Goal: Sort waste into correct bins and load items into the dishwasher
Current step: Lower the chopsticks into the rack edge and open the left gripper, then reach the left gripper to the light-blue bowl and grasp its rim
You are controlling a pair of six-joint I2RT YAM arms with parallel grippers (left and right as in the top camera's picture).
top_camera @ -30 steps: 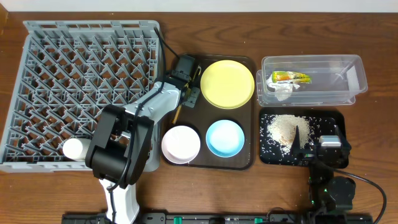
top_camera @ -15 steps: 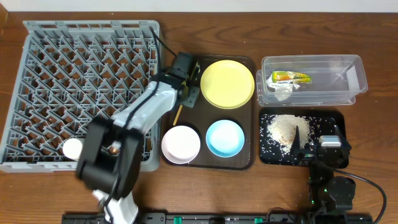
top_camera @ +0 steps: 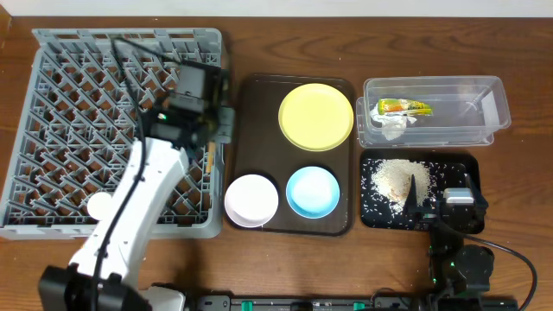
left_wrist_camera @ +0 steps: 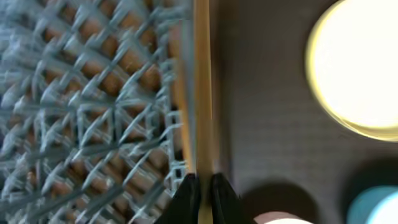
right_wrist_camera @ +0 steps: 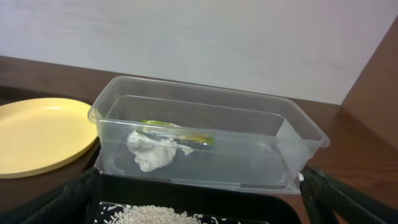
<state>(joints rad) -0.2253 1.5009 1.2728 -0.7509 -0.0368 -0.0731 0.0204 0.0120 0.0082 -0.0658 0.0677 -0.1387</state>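
Observation:
My left gripper [top_camera: 212, 130] is shut on the wooden chopsticks [top_camera: 208, 157] and holds them over the right edge of the grey dish rack [top_camera: 86, 104]. In the left wrist view the fingers [left_wrist_camera: 200, 196] pinch the chopsticks [left_wrist_camera: 202, 93] beside the rack [left_wrist_camera: 93, 112]. A white cup [top_camera: 102, 207] lies in the rack's front. The yellow plate [top_camera: 315, 117], white-pink bowl [top_camera: 251, 199] and light blue bowl [top_camera: 312, 192] sit on the brown tray. My right gripper [top_camera: 439, 192] is open and empty over the black tray [top_camera: 467, 166] of crumbs [top_camera: 396, 178]. The clear tub [top_camera: 484, 104] holds the wrapper [top_camera: 403, 107] and tissue [top_camera: 393, 128].
The dark brown serving tray [top_camera: 259, 112] lies between the rack and the bins. The right wrist view shows the clear tub [right_wrist_camera: 249, 155] just beyond the black tray [right_wrist_camera: 186, 196], with the yellow plate [right_wrist_camera: 37, 134] at left. Bare wood lies along the table's front edge.
My left arm has swung left from the brown tray's left edge to over the rack's right side, carrying the chopsticks. The right arm has not moved.

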